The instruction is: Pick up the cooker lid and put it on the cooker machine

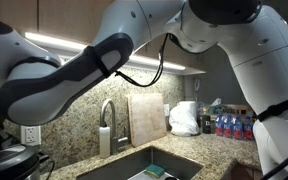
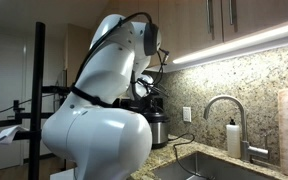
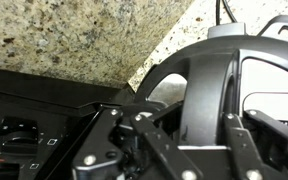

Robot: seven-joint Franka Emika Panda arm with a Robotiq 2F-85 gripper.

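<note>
We log the gripper [image 3: 187, 128] clamped narrow on the cooker lid [image 3: 210, 60] (dark, arched), granite counter [image 3: 74, 35] behind; cooker machine [image 2: 157, 128] left of faucet [image 2: 224, 104].

The arm [image 2: 99, 115] is clad in glossy white, rounded shells that bulge at the joints, with a dark grey segment [image 1: 69, 75] set between the white parts. A thin black cable [image 1: 162, 60] loops along its outside. The pincer [image 3: 179, 130] is matte black, and its linkage bars are dotted with small silver screws [image 3: 87, 158].
</note>
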